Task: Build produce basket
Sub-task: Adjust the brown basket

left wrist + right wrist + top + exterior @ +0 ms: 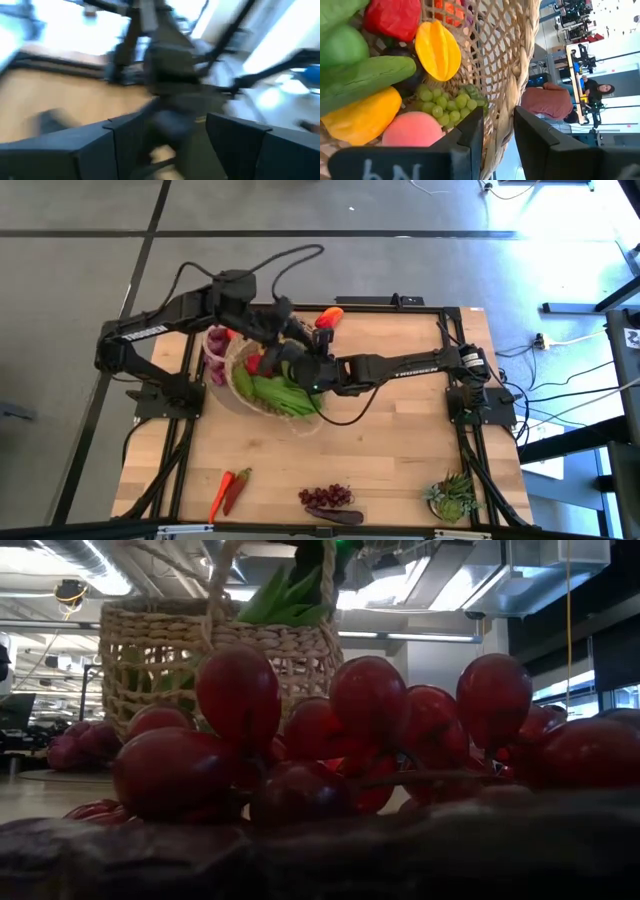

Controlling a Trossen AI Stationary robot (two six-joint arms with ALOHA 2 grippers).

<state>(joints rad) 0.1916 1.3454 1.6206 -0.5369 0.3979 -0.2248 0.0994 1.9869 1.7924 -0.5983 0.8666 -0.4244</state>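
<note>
Right gripper is pinching the basket rim between narrowed fingers mid-table, steadying it half-loaded, left gripper is hovering part-open and empty over it; next likely moving to the basket's rim.

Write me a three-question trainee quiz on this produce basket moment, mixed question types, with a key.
1. True or false: the red-orange toy chillies lie inside the round tan woven wicker basket.
2. In the right wrist view, what sits between the right gripper's fingers? A: the basket's woven wall. B: a yellow pepper. C: nothing.
3. Fill in: in the high view, the bunch of purple toy grapes lies between the chillies and the ____.

Key: 1 false, they lie on the wooden table. 2 A. 3 spiky green potted plant.
</note>
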